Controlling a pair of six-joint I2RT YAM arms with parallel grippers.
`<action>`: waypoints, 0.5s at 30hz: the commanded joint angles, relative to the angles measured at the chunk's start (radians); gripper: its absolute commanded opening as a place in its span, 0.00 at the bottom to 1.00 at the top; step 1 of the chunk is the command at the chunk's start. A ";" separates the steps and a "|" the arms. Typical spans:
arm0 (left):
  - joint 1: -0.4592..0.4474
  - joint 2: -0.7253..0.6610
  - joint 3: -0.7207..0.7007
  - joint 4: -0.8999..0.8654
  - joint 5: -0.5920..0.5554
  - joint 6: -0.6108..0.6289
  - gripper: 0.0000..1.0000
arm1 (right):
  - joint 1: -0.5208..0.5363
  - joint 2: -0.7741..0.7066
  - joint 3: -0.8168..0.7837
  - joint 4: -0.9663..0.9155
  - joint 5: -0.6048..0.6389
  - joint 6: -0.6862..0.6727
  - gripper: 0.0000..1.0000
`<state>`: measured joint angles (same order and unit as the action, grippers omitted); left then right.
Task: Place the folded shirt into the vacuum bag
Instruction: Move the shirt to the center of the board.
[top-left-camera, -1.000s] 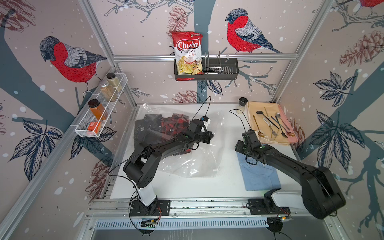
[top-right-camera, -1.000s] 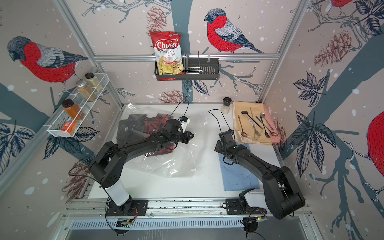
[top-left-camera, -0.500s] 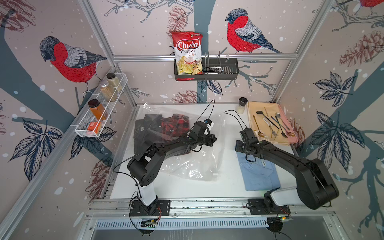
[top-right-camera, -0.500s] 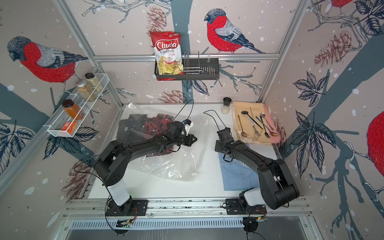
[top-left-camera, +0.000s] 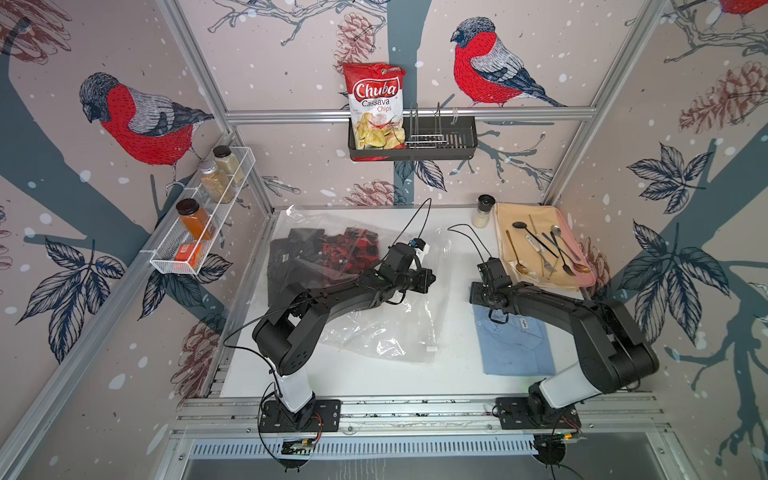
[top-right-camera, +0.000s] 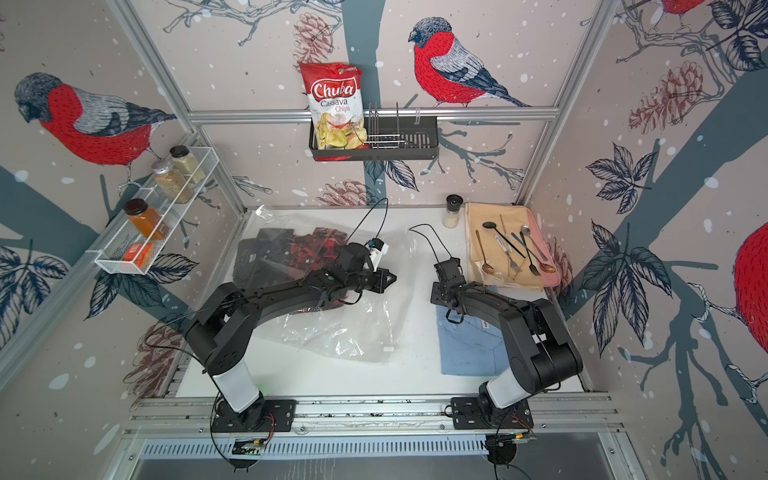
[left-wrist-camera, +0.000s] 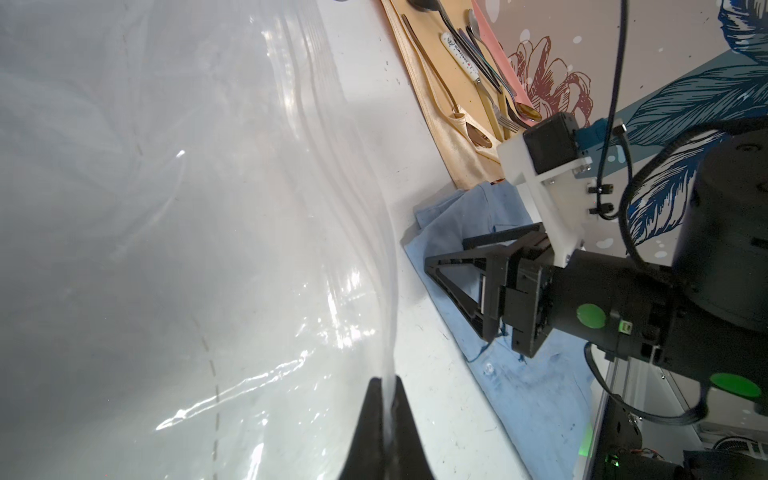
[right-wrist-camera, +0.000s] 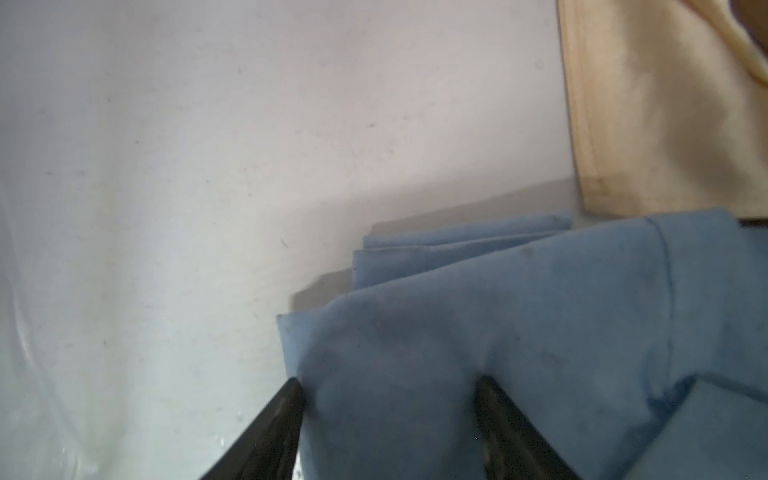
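Observation:
The vacuum bag (top-left-camera: 395, 332) (top-right-camera: 353, 332) lies crinkled on the left half of the white table, with dark and red plaid clothes (top-left-camera: 324, 253) inside its far end. My left gripper (top-left-camera: 430, 277) (top-right-camera: 392, 279) (left-wrist-camera: 386, 380) is shut on the bag's clear edge (left-wrist-camera: 374, 249) and holds it up off the table. The folded shirt (top-left-camera: 515, 345) (top-right-camera: 469, 349) (left-wrist-camera: 532, 395) is light blue and lies at the right, outside the bag. My right gripper (top-left-camera: 478, 293) (top-right-camera: 436, 297) (right-wrist-camera: 388, 382) is down on its far left corner (right-wrist-camera: 374, 332). Its fingers stand apart, with blue fabric filling the gap and touching both.
A beige mat (top-left-camera: 536, 216) with several pieces of cutlery lies at the back right, just beyond the shirt. A small jar (top-left-camera: 483, 210) stands beside it. The bag's white slider clip (top-left-camera: 431, 349) sits near the front. Bare table separates the bag from the shirt.
My left gripper has barely moved and still holds the bag's edge. My right gripper has come down onto the shirt's far left corner.

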<state>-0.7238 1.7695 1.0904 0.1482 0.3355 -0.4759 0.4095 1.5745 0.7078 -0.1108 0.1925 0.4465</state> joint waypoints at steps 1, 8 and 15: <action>-0.003 -0.006 -0.004 0.041 0.005 -0.012 0.00 | 0.024 0.032 -0.008 -0.072 -0.118 0.039 0.63; -0.004 0.008 -0.005 0.047 0.009 -0.016 0.00 | 0.073 0.092 0.020 -0.069 -0.130 0.067 0.56; -0.004 -0.012 -0.022 0.030 -0.024 -0.004 0.00 | 0.105 0.038 0.064 -0.143 -0.047 0.083 0.65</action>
<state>-0.7258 1.7710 1.0740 0.1524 0.3355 -0.4931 0.5003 1.6279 0.7647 -0.0570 0.2146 0.4812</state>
